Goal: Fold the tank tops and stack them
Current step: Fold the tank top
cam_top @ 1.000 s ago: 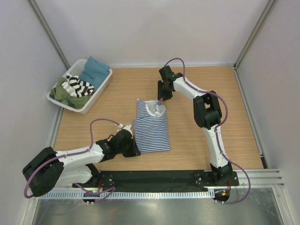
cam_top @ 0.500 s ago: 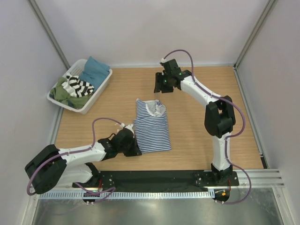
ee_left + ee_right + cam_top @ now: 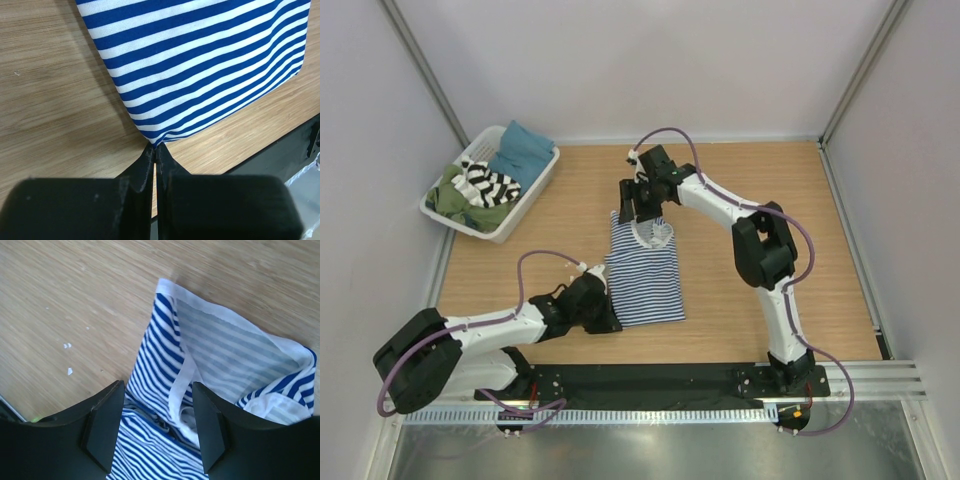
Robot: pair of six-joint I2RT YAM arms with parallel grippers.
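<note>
Found right gripper (image 3: 631,212) swung left and nearer vs half a sec ago, from beyond the collar to over the garment's far-left corner; left arm and cloth unshifted.

Noted light wooden tabletop (image 3: 800,200) carrying everything. Saw navy-and-white thin-striped cloth tank top (image 3: 645,270) lying flat mid-table, narrow, long axis running far-to-near, collar end far, hem near. Spotted white slatted plastic basket (image 3: 527,205) at far left, well apart from it, holding broad black-and-white striped cloth tank top (image 3: 488,183) bunched btwn teal cloth (image 3: 523,148) and green cloth (image 3: 450,200).

Read left gripper (image 3: 154,152) as clamped tight on the hem's near-left corner, fingers pressed together w/ the cloth tip btwn them. Read right gripper jaws as spread apart, straddling the white-trimmed shoulder strap (image 3: 180,382) from above; couldn't tell contact w/ cloth.

Judged both grippers set on the same left edge, one per end, w/ the garment's long axis lying btwn them. Placed strap directly under right jaws, needing only a drop and a close. Judged right arm nearer collar end, left arm nearer hem. Guessed step in hand as 2nd corner grab ahead of a fold. Rated task as early: 1st top only part-folded, 2nd top untouched in basket.
</note>
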